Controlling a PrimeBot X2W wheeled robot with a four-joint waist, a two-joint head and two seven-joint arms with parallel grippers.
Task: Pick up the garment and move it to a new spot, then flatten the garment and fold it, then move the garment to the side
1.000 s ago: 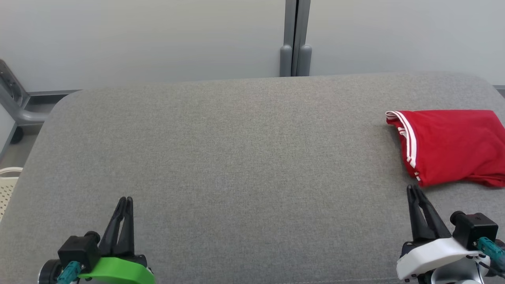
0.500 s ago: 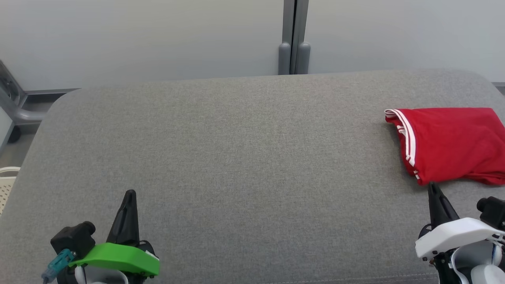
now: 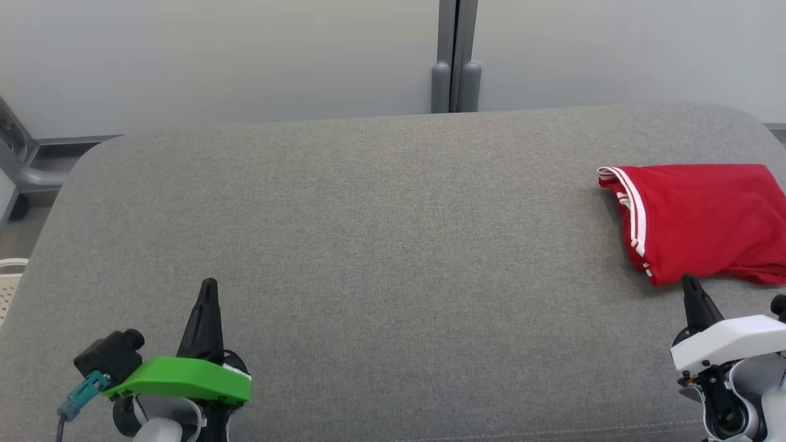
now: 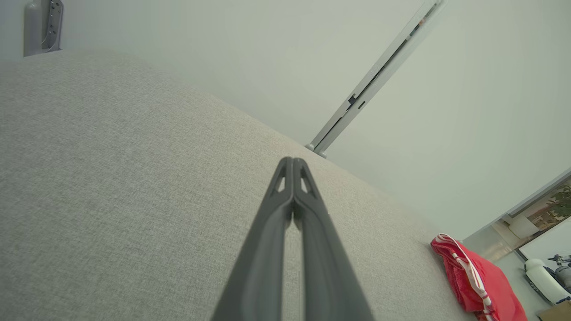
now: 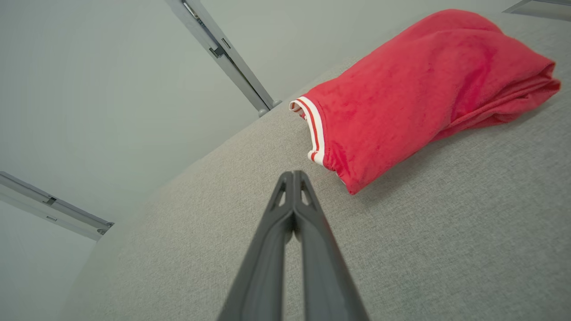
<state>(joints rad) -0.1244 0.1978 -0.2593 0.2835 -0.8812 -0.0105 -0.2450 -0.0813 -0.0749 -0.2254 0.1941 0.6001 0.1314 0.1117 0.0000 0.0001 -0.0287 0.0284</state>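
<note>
We find a wide grey fabric-covered pad with rounded corners (image 3: 368, 215), its weave even and smooth across the visible top. A stitched seam runs along its near edge. One item lies directly on it: a red fabric garment with white striped trim (image 3: 700, 221), folded into a compact, roughly rectangular bundle. We note it on the right side of the pad, resting flat, with its striped hem turned toward the pad's centre. The head view's edge cuts off its right part. Its near fold bulges slightly and casts a thin shadow on the grey cloth.
</note>
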